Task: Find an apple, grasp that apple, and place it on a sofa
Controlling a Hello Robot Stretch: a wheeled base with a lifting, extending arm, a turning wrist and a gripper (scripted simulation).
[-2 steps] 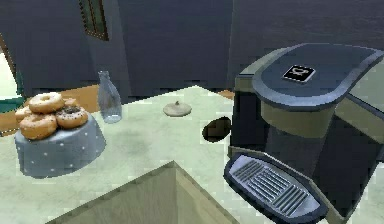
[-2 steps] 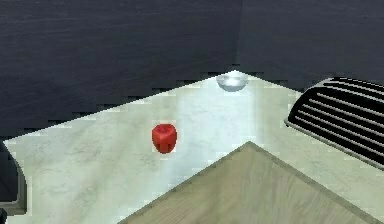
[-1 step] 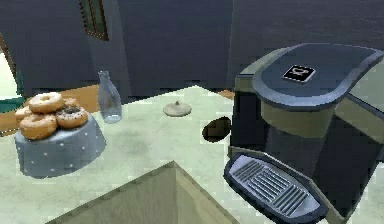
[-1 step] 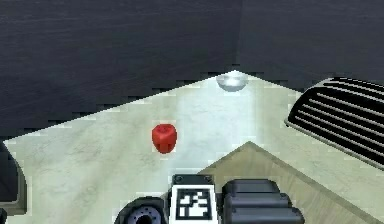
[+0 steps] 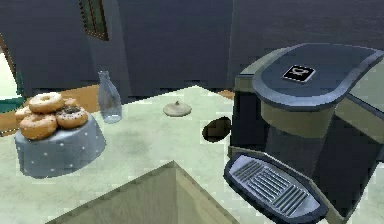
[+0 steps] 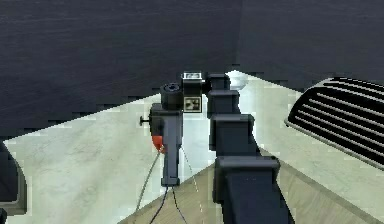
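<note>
We're looking ahead and somewhat down in the forward view, right up close on a pale countertop (image 5: 150,140), with the coffee machine (image 5: 310,110) looming large at the right. Over to the arm side view: we sit low over the arm (image 6: 235,150), facing out along it across that same countertop to the dark wall (image 6: 100,50) that both views share.

No legible text; an unreadable emblem (image 5: 296,72) atop the coffee machine (image 5: 335,135)
</note>
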